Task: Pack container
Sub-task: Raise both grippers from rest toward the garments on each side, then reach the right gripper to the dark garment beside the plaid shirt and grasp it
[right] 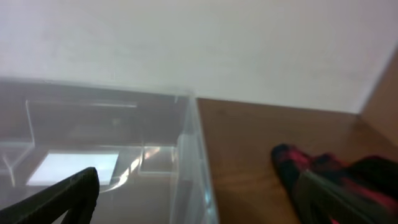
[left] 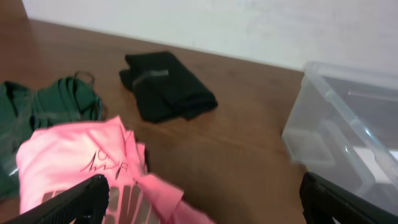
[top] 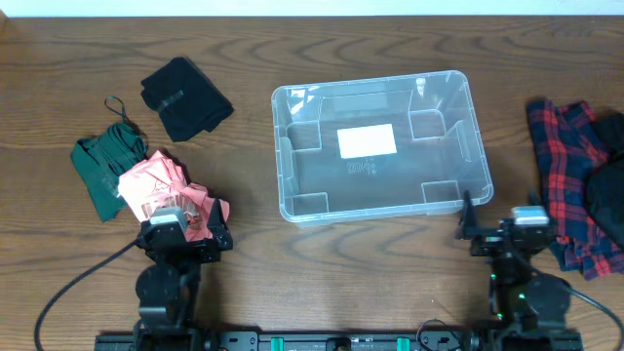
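Note:
The clear plastic container (top: 476, 136) stands at the table's middle, with nothing in it but a white label (top: 367, 141) on its floor. My left gripper (top: 185, 234) is open at the front left, well above a crumpled pink cloth (top: 161, 185). In the left wrist view the pink cloth (left: 74, 162) lies between and beside the spread fingers (left: 202, 199), and the container (left: 336, 124) is at the right. My right gripper (top: 497, 234) is open and empty by the container's front right corner. Its wrist view shows the spread fingers (right: 193, 199) and the container wall (right: 186, 143).
A folded black cloth (top: 185, 97) lies at the back left, also in the left wrist view (left: 165, 87). A green cloth (top: 105, 161) lies beside the pink one. A red plaid cloth (top: 570, 175) with dark fabric lies at the right edge, also in the right wrist view (right: 292, 165).

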Motion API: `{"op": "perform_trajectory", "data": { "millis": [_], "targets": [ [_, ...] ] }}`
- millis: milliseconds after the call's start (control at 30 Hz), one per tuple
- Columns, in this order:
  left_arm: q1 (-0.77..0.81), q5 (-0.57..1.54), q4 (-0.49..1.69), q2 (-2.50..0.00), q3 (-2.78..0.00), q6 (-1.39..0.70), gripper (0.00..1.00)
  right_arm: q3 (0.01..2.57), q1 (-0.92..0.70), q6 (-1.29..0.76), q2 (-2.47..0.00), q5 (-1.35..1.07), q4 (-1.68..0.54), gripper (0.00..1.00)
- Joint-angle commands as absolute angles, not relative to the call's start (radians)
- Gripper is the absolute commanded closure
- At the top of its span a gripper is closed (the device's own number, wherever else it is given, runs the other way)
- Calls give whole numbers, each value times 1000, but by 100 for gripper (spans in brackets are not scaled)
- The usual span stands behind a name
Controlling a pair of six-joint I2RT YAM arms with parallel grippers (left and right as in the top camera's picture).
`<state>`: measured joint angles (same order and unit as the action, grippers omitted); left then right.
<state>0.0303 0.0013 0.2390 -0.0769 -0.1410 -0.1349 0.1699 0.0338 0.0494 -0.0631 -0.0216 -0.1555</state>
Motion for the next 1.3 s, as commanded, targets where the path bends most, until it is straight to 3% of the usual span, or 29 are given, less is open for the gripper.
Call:
{"op": "perform_trajectory", "data": {
  "millis": [0,367,633,833,1067,1267],
  "targets": [
    [35,19,295,-170,-314,-144,2,323,26,-19,-139,63,-218,1],
    [35,19,614,-655,-826,-144,2,884,75,-30,-811,118,-630,1],
    [35,72,722,-829,-943,-144,2,1332,216,33,-1301,103,-975,1],
    [35,71,713,-842,-943,-144,2,1380,299,42,-1451,369,-925,1],
    [35,70,713,-842,-943,-144,2,1380,487,58,-1657,377,-875,1],
    [35,71,714,-842,-943,-144,2,1380,539,88,-1829,378,-762,1]
  ]
}}
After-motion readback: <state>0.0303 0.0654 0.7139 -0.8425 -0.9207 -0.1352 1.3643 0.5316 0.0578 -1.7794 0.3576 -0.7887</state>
